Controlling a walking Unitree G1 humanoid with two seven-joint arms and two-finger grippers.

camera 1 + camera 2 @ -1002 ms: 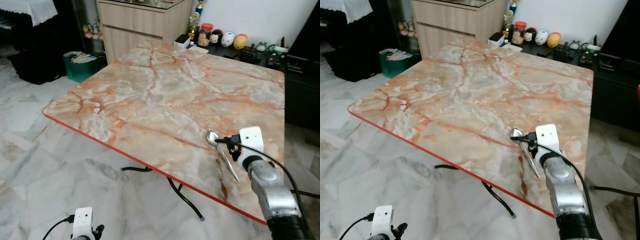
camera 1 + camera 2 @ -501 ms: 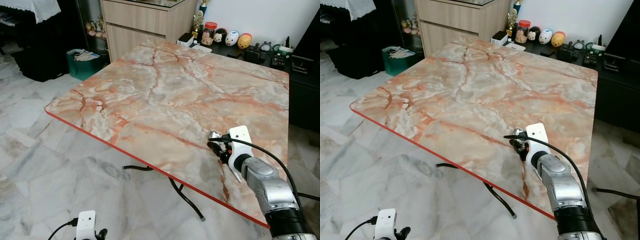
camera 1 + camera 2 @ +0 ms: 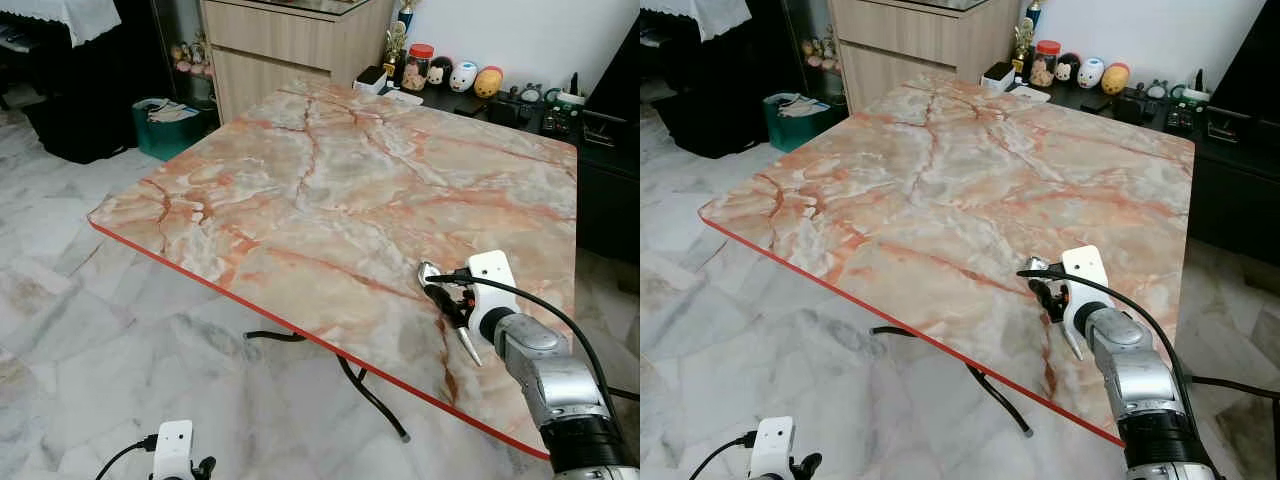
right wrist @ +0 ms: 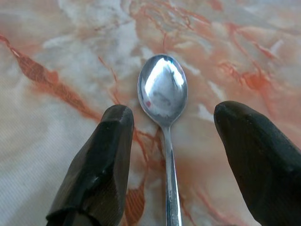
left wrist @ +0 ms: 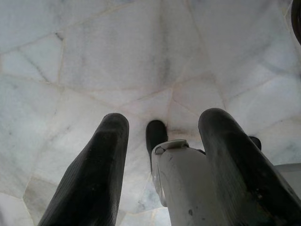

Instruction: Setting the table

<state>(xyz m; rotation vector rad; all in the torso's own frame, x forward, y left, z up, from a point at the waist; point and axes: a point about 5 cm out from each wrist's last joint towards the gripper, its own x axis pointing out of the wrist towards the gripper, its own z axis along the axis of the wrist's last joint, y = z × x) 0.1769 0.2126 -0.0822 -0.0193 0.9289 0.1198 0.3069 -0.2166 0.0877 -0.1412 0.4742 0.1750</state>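
Lying flat on the marble table (image 3: 330, 190) near its right front corner, the spoon (image 4: 163, 99) sits between the right gripper's (image 4: 171, 155) spread fingers, touching neither. Left gripper (image 5: 164, 155) hangs apart over the floor.

Bright even daylight, sharp frames, soft shadows

A metal spoon (image 4: 163, 92) lies on the marble table (image 3: 330, 190).

Silver right arm (image 3: 545, 375), white wrist block, black cable, black-fingered pincer (image 4: 171, 155).
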